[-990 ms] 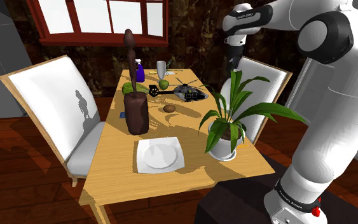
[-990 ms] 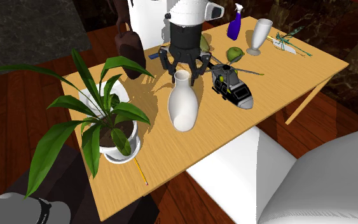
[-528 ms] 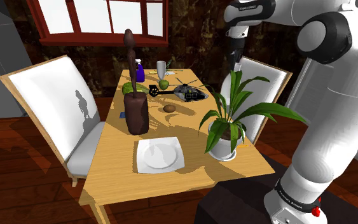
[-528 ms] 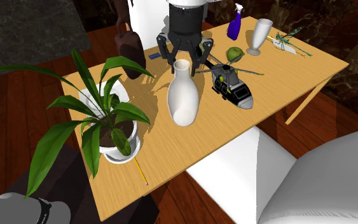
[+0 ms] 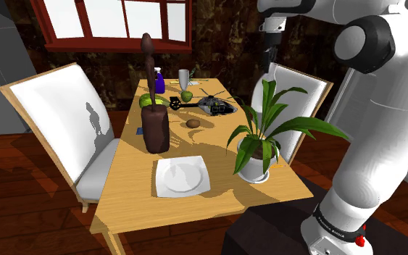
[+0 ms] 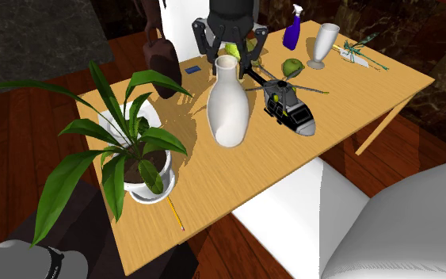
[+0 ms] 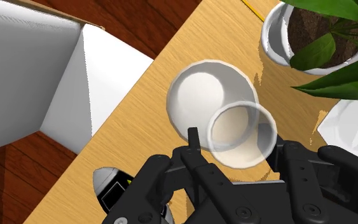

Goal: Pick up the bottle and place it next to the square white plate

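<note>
Plenty of contrast in finish here. Smooth, unglossed white on the bottle (image 6: 227, 111); hard black angles on the gripper (image 6: 228, 52); pale, fine-grained wood across the table (image 6: 356, 87). Flat and square with rounded corners for the white plate (image 5: 182, 176), set near the table's front edge in the shoulder view. Just beside it, a round white pot of long, glossy green leaves, the potted plant (image 6: 134, 154). Further along, a squat dark brown vase (image 5: 155, 129) with a tall curved top, a black and grey toy helicopter (image 6: 290, 109), a clear goblet (image 6: 322, 43), a blue spray bottle (image 6: 293, 32) and a thin yellow pencil (image 6: 175, 212).

Around the table: white chairs (image 5: 57, 119) in light wooden frames, a dark reddish plank floor (image 5: 14, 181), dark mottled walls, a red-framed window (image 5: 115, 22).

Round-bellied, narrow at the neck and flared at an open round mouth, hollow and pale inside as seen in the wrist view. Hangs upright between plant and helicopter in the second exterior view, near the table edge by a chair, well apart from the plate on the plant's far side. Clamped at the neck by the black fingers (image 7: 193, 137), closed in on either side of the rim. Seemingly lifted just clear of the wood, though hard to judge from these angles.
</note>
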Action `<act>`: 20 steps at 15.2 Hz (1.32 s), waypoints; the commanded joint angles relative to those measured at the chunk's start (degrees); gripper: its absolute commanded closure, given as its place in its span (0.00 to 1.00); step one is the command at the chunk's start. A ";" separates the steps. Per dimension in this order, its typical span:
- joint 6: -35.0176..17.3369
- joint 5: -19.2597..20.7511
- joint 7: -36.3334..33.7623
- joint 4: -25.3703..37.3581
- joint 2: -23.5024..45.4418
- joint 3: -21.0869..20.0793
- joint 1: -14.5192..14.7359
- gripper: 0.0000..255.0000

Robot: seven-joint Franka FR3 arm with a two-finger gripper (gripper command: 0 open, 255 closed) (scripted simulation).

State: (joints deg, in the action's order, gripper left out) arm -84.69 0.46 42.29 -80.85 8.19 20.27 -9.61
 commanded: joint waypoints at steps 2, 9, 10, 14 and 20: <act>2.74 -0.39 0.40 3.85 1.15 0.14 -0.32 1.00; 9.62 -1.52 1.31 13.81 4.38 0.46 -1.33 1.00; 10.70 -1.74 1.46 15.48 4.99 0.51 -1.54 1.00; 15.47 -2.87 2.13 23.15 8.01 0.74 -2.69 1.00; 21.08 -4.05 1.51 31.60 10.95 0.58 -3.20 1.00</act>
State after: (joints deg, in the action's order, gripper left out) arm -63.74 -3.77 44.49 -48.92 19.62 21.02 -13.46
